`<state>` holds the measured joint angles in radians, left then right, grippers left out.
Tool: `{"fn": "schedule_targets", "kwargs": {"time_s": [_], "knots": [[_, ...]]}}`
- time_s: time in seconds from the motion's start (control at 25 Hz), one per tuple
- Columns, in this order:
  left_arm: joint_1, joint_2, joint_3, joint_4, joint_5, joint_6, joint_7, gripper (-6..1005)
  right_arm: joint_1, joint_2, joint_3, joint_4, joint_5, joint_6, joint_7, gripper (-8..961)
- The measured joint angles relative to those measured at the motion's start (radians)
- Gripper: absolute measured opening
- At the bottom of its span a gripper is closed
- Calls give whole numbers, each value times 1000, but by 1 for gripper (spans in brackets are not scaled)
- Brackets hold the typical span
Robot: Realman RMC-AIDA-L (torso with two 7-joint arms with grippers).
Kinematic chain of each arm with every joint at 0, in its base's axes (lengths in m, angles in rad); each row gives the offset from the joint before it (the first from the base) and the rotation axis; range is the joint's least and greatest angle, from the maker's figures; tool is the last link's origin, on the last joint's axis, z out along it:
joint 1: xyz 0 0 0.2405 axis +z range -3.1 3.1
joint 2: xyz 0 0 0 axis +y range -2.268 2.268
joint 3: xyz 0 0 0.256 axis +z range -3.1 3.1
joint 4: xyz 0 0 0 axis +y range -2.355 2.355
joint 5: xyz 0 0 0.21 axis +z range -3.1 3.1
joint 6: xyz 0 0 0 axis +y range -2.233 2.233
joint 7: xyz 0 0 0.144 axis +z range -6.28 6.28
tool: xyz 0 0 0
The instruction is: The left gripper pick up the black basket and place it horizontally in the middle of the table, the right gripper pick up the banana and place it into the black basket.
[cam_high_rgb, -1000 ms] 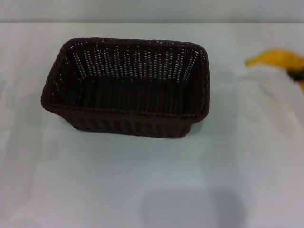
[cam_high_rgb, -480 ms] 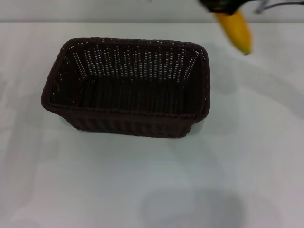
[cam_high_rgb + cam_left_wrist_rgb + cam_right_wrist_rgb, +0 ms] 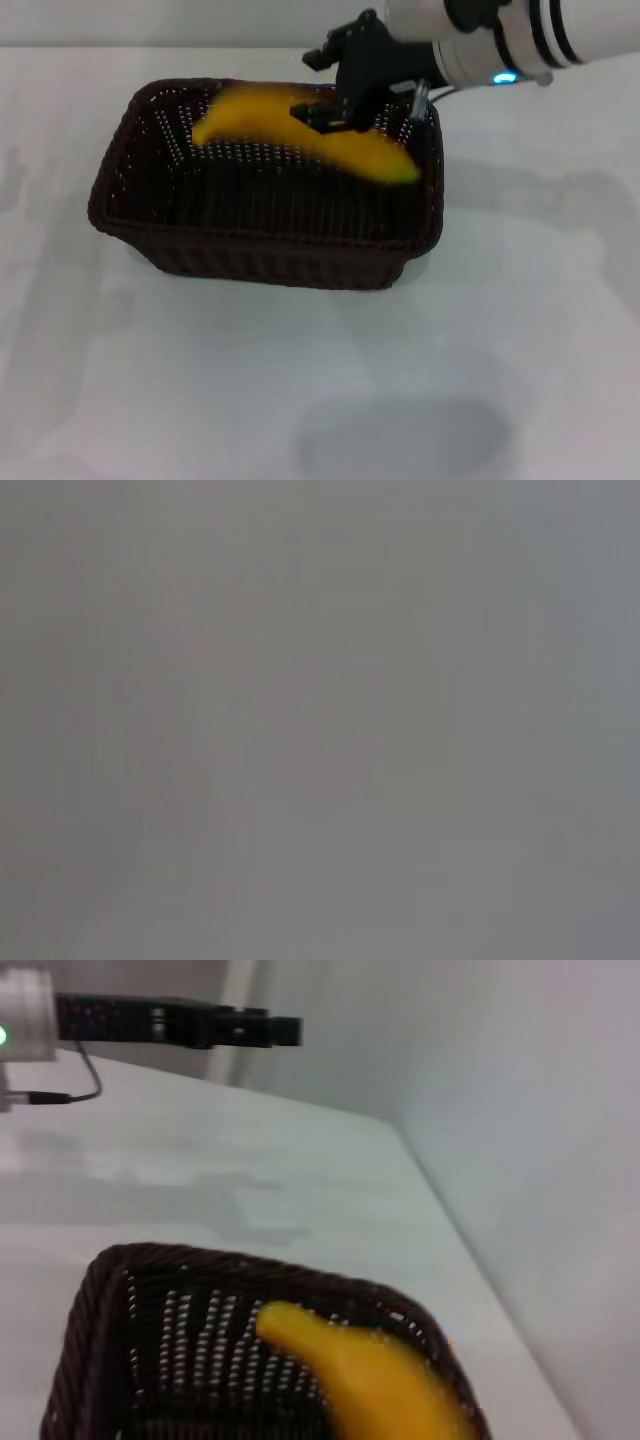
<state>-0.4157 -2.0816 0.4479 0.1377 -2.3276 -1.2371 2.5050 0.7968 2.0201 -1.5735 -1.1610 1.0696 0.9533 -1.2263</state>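
With the right hand (image 3: pixel 335 112) open and the banana (image 3: pixel 300 135) just released over the basket (image 3: pixel 265 250) mid-worktop (image 3: pixel 300 380), I'm letting it drop in; left hand in sight in the right wrist view.

Pretty plain setup here. The desk (image 3: pixel 520 330) is glossy white, nothing printed on it, and it picks up soft greyish shadows, including a rounded darker patch near the front edge. Behind it in the head view runs a pale grey wall (image 3: pixel 150 20), and the right wrist view shows the same sort of bare light wall (image 3: pixel 500 1080) along the desk's side. Light looks even and diffuse. The left wrist view is just flat grey.
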Motion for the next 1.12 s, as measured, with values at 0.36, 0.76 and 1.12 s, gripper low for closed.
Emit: {"fn": "schedule_targets", "kwargs": {"time_s": [0.36, 0.76, 1.12], "knots": [[-3, 0, 0, -8, 0, -4, 14, 865, -108, -1, 19, -22, 152, -96, -42, 643], [-6, -3, -7, -39, -28, -50, 81, 864, -347, -6, 349, 136, 917, 27, -456, 823], [-27, -4, -8, -64, -32, -48, 83, 864, -328, 3, 613, 841, 1512, 320, -1313, 872]]}}
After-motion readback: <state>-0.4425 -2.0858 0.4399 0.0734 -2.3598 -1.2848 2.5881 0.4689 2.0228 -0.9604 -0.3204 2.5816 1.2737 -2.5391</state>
